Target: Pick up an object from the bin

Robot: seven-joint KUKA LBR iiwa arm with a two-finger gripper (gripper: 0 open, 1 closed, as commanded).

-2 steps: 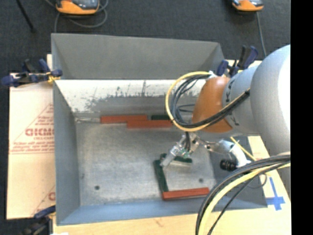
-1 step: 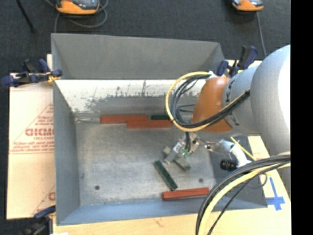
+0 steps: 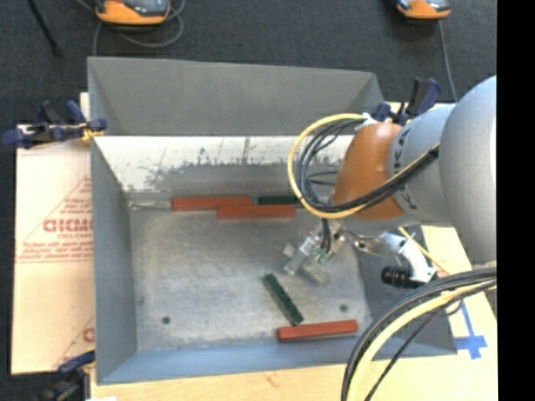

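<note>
My gripper (image 3: 310,257) hangs low over the right half of the bin floor, under the orange wrist cover. Nothing shows in its grasp. Just below and left of it a dark green flat stick (image 3: 283,299) lies diagonally on the floor, its upper end close to the gripper. A red-brown stick (image 3: 318,332) lies flat near the front wall, below the green one's lower end.
Two red-brown sticks (image 3: 211,202) (image 3: 256,212) and a short dark green one (image 3: 277,200) lie close together along the back wall. The arm with its looped cables covers the bin's right side.
</note>
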